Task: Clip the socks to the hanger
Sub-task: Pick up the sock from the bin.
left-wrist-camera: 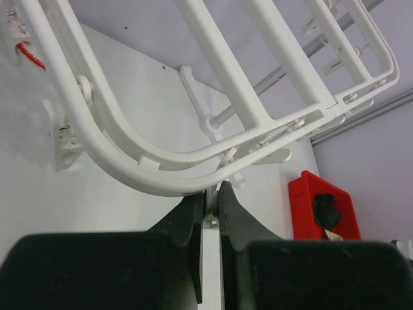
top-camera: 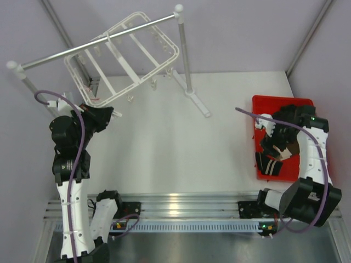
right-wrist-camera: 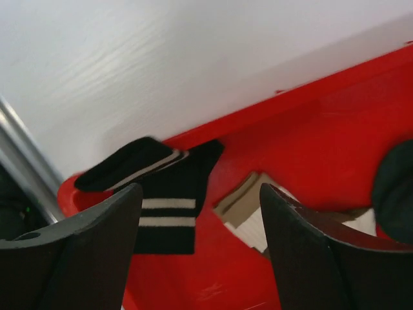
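Far left, the left gripper (top-camera: 104, 116) is pinched together on a clip (left-wrist-camera: 210, 197) at the near corner of the white hanger (top-camera: 123, 60). Across the bench (top-camera: 175, 148), the right gripper (right-wrist-camera: 200, 190) hovers with jaws apart over the red tray (top-camera: 263, 104). The socks (right-wrist-camera: 169, 206) lie just below it, the striped one lengthwise across the fingers' closing line.

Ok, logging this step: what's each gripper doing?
Left gripper: closed on the hanger edge.
Right gripper: open, empty, above the socks.
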Motion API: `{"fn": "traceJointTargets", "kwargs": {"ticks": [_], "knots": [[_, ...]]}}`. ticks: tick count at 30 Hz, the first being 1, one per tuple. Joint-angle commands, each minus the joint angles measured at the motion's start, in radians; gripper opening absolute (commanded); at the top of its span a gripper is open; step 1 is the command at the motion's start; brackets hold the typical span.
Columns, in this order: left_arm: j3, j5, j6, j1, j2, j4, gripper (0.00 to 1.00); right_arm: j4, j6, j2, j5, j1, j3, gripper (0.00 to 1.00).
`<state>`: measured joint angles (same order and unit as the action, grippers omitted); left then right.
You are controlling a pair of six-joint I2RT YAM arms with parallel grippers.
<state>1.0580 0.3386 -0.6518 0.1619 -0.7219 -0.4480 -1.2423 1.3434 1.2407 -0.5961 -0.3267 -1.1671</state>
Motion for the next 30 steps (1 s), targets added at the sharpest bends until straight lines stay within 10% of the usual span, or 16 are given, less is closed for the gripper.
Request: {"fn": "traceJointTargets", "kwargs": {"ticks": [1, 20, 30], "knots": [[-0.007, 0.017, 0.026, -0.001, 0.010, -0.003, 0.00, -0.253, 0.336, -0.095, 0.067, -0.025, 0.121, 0.73], [-0.006, 0.017, 0.011, -0.001, 0.007, 0.002, 0.00, -0.238, 0.658, -0.058, -0.007, -0.031, 0.288, 0.71], [-0.016, 0.011, 0.009, -0.001, 0.009, 0.003, 0.00, -0.203, 0.609, -0.021, -0.116, -0.023, 0.280, 0.45]]}}
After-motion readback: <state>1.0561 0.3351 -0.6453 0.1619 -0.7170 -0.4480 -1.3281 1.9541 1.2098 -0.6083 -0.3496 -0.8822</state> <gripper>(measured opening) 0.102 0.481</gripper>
